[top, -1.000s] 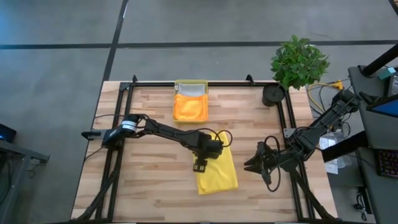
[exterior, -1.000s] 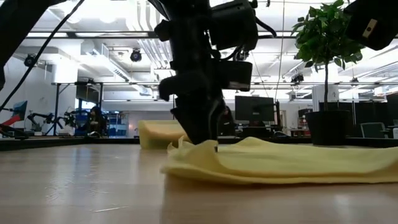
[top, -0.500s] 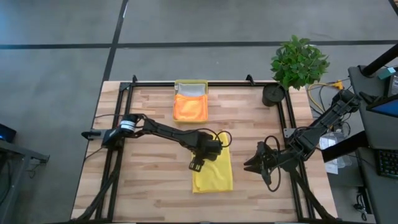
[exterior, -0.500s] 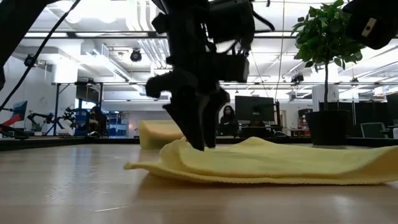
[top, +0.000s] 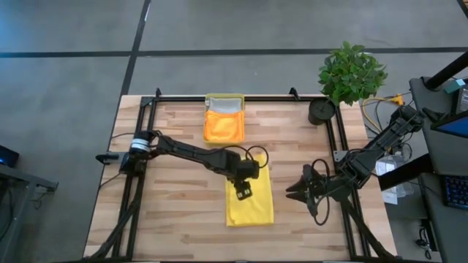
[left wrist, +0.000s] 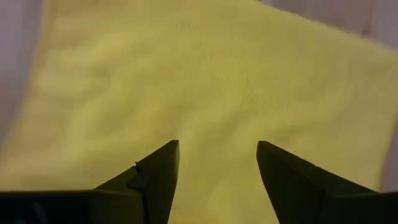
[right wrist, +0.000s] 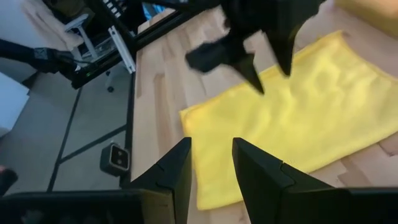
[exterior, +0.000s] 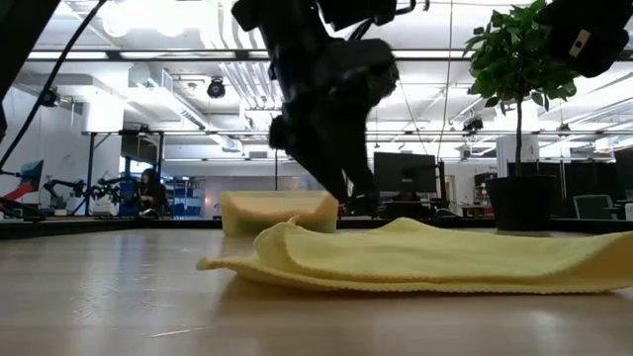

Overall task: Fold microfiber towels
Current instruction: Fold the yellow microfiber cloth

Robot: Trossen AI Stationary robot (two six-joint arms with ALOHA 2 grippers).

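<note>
1. Towel (top: 250, 201), bright yellow, lies folded into a tall rectangle on the near middle of the table (top: 168, 219); in the low view its near edge (exterior: 297, 272) shows doubled layers, slightly puffed rather than flat.
2. Left gripper (top: 243, 191) hangs over the towel's upper half, reaching in from the left side of the table. Its fingers (left wrist: 152, 174) stand spread apart with nothing between them, only yellow cloth beneath; in the low view the gripper (exterior: 346, 198) is lifted clear of the cloth.
3. Right gripper (top: 292, 191) waits just beside the towel's right edge, near the table's right rail. Its fingers (right wrist: 177, 165) stand a narrow gap apart and grip nothing.
4. Tray (top: 224, 97), yellow plastic, sits at the far middle of the table, just beyond the yellow towel. An orange towel (top: 223, 127) lies folded in it, with a grey towel (top: 224, 107) showing at its far end.
5. Plant (top: 351, 71) in a dark pot (top: 320, 111) stands at the far right corner.
</note>
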